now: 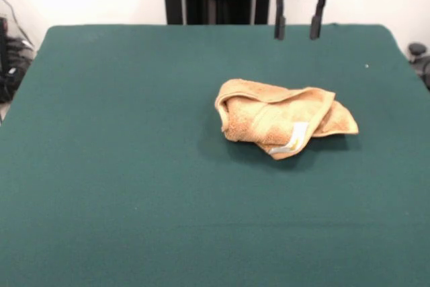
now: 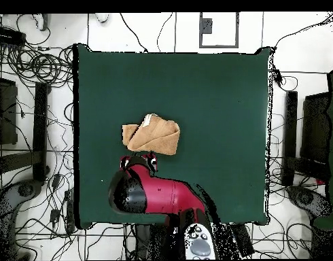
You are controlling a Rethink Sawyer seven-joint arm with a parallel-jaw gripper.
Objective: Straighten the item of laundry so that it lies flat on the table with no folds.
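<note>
White walls and a pale floor strewn with black cables (image 2: 40, 64) frame the large rectangular dark green felt-like surface (image 1: 121, 166), which fills most of the front view and shows as a broad green rectangle from overhead. Dark equipment stands on the floor to both sides of it in the overhead view. On the surface lies the small tan terry-cloth towel (image 1: 282, 120), crumpled and folded over itself in several layers, with a white-yellow tag (image 1: 295, 138) showing at its near edge in the front view. It sits somewhat off the surface's middle, well apart from every edge. The red and black arm (image 2: 162, 196) reaches in from the robot's side, and its end effector (image 1: 296, 28) hangs above the surface near the towel, its two dark fingers (image 1: 279, 21) spread apart and holding nothing.
</note>
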